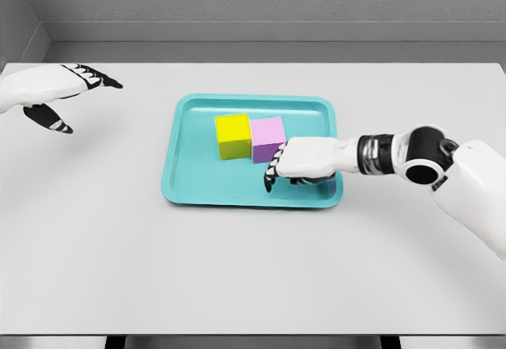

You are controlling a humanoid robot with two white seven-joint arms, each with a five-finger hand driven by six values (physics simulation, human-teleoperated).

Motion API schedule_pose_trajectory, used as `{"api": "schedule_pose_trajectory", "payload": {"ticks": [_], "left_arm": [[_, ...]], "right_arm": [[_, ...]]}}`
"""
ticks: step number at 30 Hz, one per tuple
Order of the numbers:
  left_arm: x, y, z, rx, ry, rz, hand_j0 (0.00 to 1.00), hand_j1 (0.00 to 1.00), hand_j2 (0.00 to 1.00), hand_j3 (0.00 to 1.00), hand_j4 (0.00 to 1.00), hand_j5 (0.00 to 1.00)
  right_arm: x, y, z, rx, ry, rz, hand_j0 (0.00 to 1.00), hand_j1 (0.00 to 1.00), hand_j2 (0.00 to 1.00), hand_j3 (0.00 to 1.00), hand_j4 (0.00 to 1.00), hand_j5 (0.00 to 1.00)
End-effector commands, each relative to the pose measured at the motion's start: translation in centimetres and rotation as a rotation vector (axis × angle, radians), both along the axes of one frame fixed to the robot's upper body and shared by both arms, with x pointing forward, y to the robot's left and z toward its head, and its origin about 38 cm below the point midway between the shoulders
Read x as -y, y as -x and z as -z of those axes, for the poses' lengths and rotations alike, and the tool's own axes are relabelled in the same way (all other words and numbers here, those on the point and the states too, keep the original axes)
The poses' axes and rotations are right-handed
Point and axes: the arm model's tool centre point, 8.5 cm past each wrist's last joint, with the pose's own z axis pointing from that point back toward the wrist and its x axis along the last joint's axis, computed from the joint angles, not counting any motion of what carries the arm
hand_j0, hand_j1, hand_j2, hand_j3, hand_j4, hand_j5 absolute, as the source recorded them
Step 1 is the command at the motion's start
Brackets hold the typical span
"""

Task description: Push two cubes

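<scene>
Cubes first: you have a yellow cube (232, 136) and a pink cube (268, 138) side by side and touching inside the teal tray (182, 167), the yellow one at 9 o'clock of the pink one. Both stand in the far half of the tray, nearer its 12 o'clock rim than its 6 o'clock rim. The tray itself lies near the middle of the white table (118, 262).

Your right hand (304, 160) reaches in from 3 o'clock, low over the tray, with its palm facing down. Its fingers (274, 167) are extended and held together rather than curled, gripping nothing, and the fingertips are just off the pink cube's 6 o'clock side. You can see the back of the hand crossing the tray's 3 o'clock rim.

Your left hand (49, 92) hangs over the table at 10 o'clock, well apart from the tray. Its fingers are stretched out and relaxed, thumb dropped below, holding nothing.
</scene>
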Motion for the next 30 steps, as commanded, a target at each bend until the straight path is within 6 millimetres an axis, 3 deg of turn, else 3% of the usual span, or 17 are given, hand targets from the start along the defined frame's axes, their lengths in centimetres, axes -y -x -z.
{"api": "schedule_pose_trajectory", "payload": {"ticks": [1, 12, 30], "left_arm": [[-0.1, 0.0, 0.0, -0.001, 0.006, -0.004, 1.0, 1.0, 1.0, 1.0, 1.0, 1.0], [-0.3, 0.0, 0.1, -0.004, 0.006, -0.012, 1.0, 1.0, 1.0, 1.0, 1.0, 1.0], [-0.3, -0.1, -0.1, -0.001, 0.011, -0.012, 1.0, 1.0, 1.0, 1.0, 1.0, 1.0]], "right_arm": [[-0.2, -0.3, 0.2, -0.004, -0.002, 0.007, 0.6, 0.6, 0.6, 0.6, 0.6, 0.6], [-1.0, -1.4, 0.3, -0.009, -0.007, 0.022, 0.6, 0.6, 0.6, 0.6, 0.6, 0.6], [-1.9, -1.2, 0.3, 0.0, -0.008, 0.005, 0.6, 0.6, 0.6, 0.6, 0.6, 0.6]]}}
